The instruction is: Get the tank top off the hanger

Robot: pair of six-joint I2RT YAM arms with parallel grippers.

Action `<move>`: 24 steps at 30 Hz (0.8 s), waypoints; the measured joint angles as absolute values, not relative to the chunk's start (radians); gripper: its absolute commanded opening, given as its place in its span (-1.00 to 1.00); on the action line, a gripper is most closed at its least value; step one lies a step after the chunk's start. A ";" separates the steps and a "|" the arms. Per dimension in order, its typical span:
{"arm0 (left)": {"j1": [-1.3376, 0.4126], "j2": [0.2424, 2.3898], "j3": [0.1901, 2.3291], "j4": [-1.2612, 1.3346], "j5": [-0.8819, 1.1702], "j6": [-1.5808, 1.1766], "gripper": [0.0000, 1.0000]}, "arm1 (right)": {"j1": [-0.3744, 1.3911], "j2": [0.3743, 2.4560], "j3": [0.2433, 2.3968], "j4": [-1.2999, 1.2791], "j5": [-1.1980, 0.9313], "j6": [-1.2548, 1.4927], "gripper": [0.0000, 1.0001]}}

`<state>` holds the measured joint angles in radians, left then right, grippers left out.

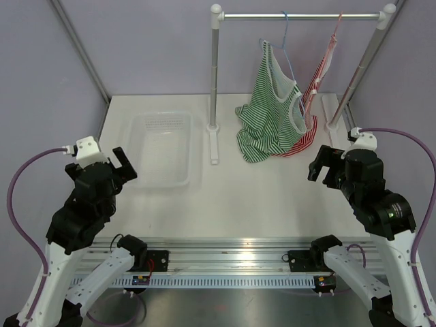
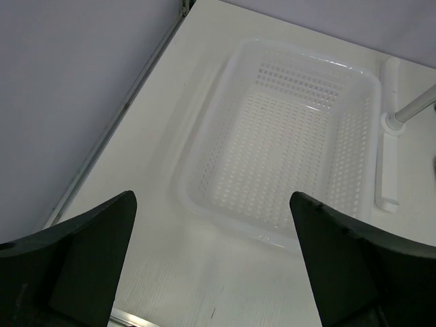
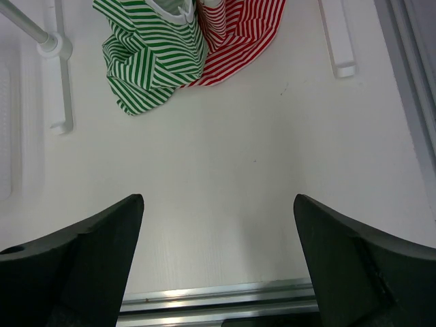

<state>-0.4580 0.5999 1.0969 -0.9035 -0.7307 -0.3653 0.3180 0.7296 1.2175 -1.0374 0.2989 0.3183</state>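
While the tank top (image 1: 262,119) hangs, the basket (image 1: 161,116) sits beside the rack (image 1: 214,68).

Ahead of the left hand (image 2: 211,197), whose fingers (image 2: 82,266) are matt black plastic, the basket (image 2: 310,58) is translucent white plastic, smooth and pierced with small holes. The table (image 3: 225,170) under the right hand (image 3: 218,201) looks matt white, faintly grained. Beyond that hand, the green-striped tank top (image 3: 150,61) and red-striped tank top (image 3: 238,34) are soft knit cloth. The rack pole (image 1: 214,75) is dull silver metal.
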 measured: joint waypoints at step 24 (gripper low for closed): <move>-0.458 0.575 1.023 -0.860 -0.592 -0.419 0.98 | 0.318 1.232 1.898 -0.896 0.234 0.145 0.62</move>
